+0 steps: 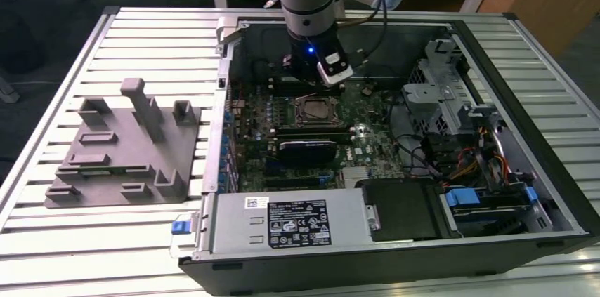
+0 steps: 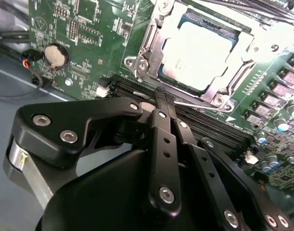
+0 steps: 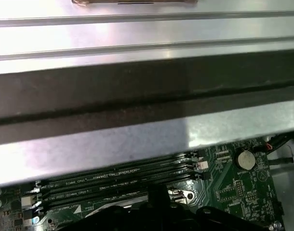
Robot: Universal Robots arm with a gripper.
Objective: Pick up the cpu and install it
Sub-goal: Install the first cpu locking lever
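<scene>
Well off to the exterior view's left of your tool, the grey fixture (image 1: 117, 153) sits on the slatted tabletop (image 1: 56, 241), apart from the open computer case (image 1: 375, 269). Your tool (image 1: 324, 76) hangs inside that case over the green motherboard (image 1: 375, 142), at the end of the arm (image 1: 314, 2). In the second wrist view its black fingers (image 2: 161, 144) are drawn together to a narrow tip with nothing between them, and that tip is over the dark memory slots (image 2: 219, 127). The cpu (image 2: 197, 50) lies just beyond the tip, not touching the tool. It is a small flat square with a pale silver top that glares under the light, and a green edge shows along one side. It is seated in the socket, with the silver metal frame (image 2: 149, 45) lying round its edges and screws at the frame's corners. A thin metal lever (image 2: 195, 103) runs close by the tip. Farther to the exterior view's right of your tool stands the metal drive cage (image 1: 440, 93).
</scene>
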